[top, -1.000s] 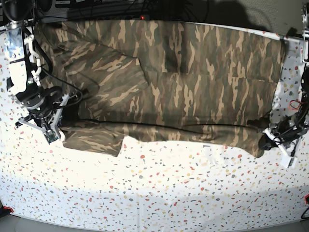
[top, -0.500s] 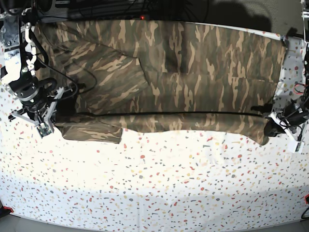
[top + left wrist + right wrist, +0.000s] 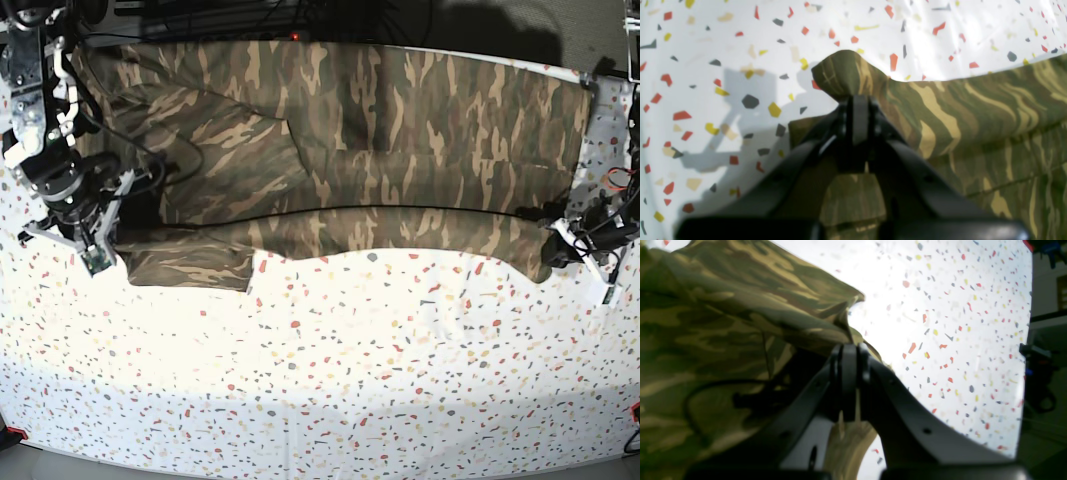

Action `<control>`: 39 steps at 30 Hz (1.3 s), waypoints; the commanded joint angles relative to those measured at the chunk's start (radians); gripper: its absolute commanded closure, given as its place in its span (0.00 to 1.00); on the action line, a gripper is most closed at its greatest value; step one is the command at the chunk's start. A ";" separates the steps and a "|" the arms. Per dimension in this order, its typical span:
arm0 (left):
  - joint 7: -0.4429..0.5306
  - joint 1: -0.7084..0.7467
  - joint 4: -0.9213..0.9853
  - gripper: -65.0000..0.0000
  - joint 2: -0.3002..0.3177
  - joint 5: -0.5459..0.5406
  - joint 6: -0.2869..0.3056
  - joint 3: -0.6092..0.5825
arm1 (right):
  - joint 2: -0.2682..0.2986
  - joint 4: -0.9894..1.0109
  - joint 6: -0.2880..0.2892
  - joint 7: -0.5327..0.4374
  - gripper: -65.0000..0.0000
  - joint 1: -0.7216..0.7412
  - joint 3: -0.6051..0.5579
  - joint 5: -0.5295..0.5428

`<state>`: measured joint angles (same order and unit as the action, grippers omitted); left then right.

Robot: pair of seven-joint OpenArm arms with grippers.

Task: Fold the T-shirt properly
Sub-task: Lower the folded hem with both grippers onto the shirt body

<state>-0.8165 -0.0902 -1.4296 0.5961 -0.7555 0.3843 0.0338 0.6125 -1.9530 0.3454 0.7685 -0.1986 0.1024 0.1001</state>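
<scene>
The camouflage T-shirt (image 3: 380, 130) lies spread across the back half of the speckled white table (image 3: 350, 380), its near edge lifted and doubled over along a dark fold line. On the right of the base view my left gripper (image 3: 562, 248) is shut on the shirt's near right corner. In the left wrist view the gripper (image 3: 858, 100) pinches a hump of the cloth (image 3: 973, 110) above the table. At the left of the base view my right gripper (image 3: 110, 234) is shut on the near left edge. The right wrist view shows the gripper (image 3: 848, 351) with raised cloth (image 3: 723, 306) draped from it.
Dark cables and gear (image 3: 230, 15) run along the table's back edge. Gear beyond the table's edge shows as a dark shape at the right of the right wrist view. A small red clamp (image 3: 10, 432) sits at the near left corner.
Both grippers have moved toward the back of the table, carrying the shirt's near edge with them. The doubled strip now lies farther back than a second ago.
</scene>
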 commanded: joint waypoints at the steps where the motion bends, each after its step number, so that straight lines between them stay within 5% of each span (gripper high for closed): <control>1: 0.014 -0.012 -0.019 1.00 0.023 -0.011 0.001 0.013 | 0.019 -0.024 -0.009 -0.009 1.00 -0.004 0.011 -0.023; 19: -0.161 -0.010 -0.019 1.00 0.023 0.040 0.002 0.013 | 0.016 -0.033 -0.012 0.133 1.00 -0.076 0.011 -0.010; 21: -0.163 -0.010 -0.019 0.96 0.023 0.079 0.001 0.013 | 0.016 -0.033 -0.013 0.145 0.86 -0.076 0.011 -0.011; 24: -0.163 -0.010 -0.019 0.71 0.023 0.102 0.001 0.013 | 0.016 -0.033 -0.012 0.142 0.61 -0.076 0.011 -0.011; 27: -0.163 -0.010 -0.019 0.62 0.023 0.101 0.001 0.013 | 0.016 -0.033 -0.013 0.137 0.48 -0.076 0.011 -0.011; 35: -0.015 -0.010 -0.019 0.62 0.022 0.103 0.003 0.013 | 0.016 -0.033 -0.033 -0.002 0.47 -0.053 0.011 -0.005; 39: 0.087 -0.010 -0.018 0.58 0.003 0.267 0.004 0.011 | 0.016 -0.033 -0.032 0.003 0.47 -0.021 0.011 0.092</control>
<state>-0.7422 -0.0841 -1.4300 0.5827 -0.4755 0.3916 0.0341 0.6117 -1.9682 0.3191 0.7860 -0.2317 0.1036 0.2024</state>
